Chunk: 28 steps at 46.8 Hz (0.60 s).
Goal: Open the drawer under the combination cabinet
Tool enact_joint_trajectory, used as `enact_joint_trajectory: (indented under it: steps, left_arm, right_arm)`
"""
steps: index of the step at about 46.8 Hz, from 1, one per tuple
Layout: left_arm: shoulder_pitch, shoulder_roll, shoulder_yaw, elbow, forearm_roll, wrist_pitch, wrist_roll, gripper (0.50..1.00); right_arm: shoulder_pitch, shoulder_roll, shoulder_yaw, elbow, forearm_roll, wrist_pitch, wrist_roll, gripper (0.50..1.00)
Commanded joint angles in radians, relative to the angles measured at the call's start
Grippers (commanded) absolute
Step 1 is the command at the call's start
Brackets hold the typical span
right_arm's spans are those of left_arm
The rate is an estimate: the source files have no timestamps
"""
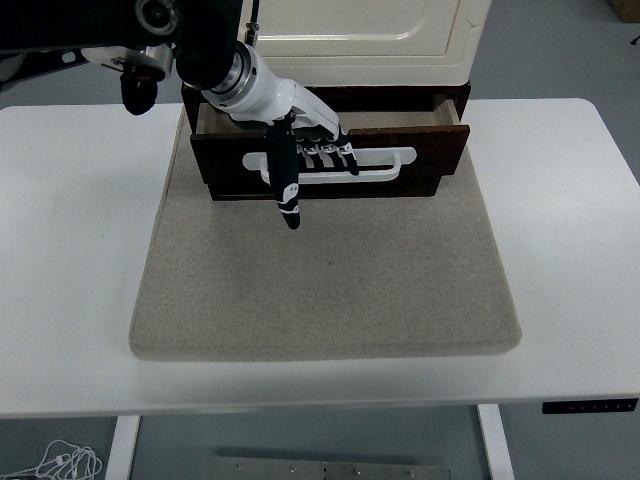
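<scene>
The cream cabinet (360,40) stands at the table's far side. Under it the dark brown drawer (440,160) is pulled partly out, and its inside shows along the top. A white bar handle (390,165) runs across the drawer front. My left hand (315,165) reaches in from the upper left. Its four fingers (330,150) are hooked over the left half of the handle, and the thumb (288,195) points down over the drawer front. The right arm is out of view.
A grey felt mat (330,290) lies under the cabinet and reaches toward me. It sits on the white table (80,250). A control panel (590,405) is on the table's front edge at the right.
</scene>
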Motion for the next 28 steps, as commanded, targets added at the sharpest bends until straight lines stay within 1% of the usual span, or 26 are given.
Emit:
enact_joint_trajectory:
  steps: [1,19,28]
  left_arm:
    - [0.000,0.002,-0.010,0.001,0.000,-0.015,0.000,1.000]
    - [-0.010,0.011,-0.028,-0.001,0.000,-0.084,0.000,1.000]
    - [-0.018,0.019,-0.030,-0.018,-0.002,-0.095,0.000,1.000]
  right_arm:
    - [0.001,0.000,0.000,0.000,0.000,0.000,0.000,0.926]
    - [0.000,0.000,0.000,0.000,0.000,-0.001,0.000,0.928]
    - [0.001,0.000,0.000,0.000,0.000,-0.001,0.000,0.928]
